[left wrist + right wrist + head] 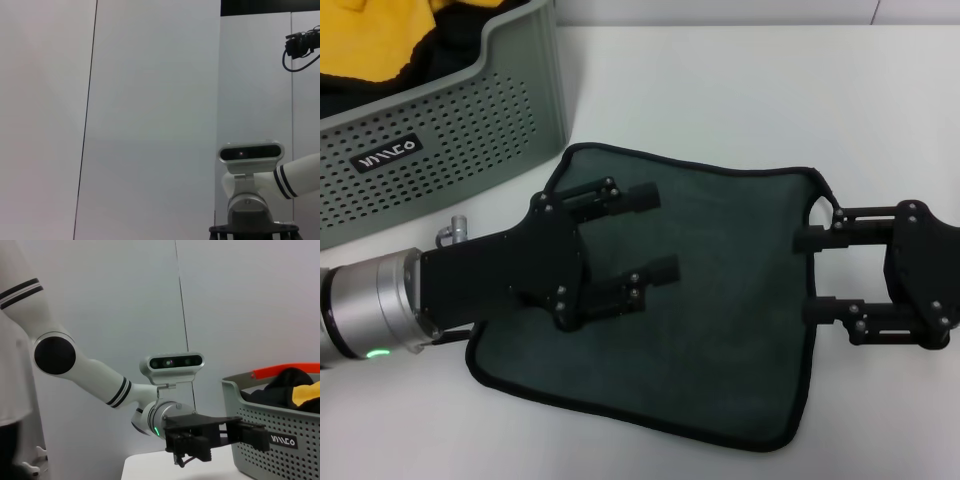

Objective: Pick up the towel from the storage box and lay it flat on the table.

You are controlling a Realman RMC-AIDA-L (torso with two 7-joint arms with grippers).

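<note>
One storage box holding yellow cloth, towel outside.

Light was bright and even, casting soft shadows on the table; the head view looked slightly soft throughout.

The storage box bears a small white logo (stylised, not clearly legible) on black.

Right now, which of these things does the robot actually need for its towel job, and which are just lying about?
Needed: towel, spread on the table; box; left gripper and right gripper, both open over the towel.

Lying about: yellow cloth and dark cloth in the box.
</note>
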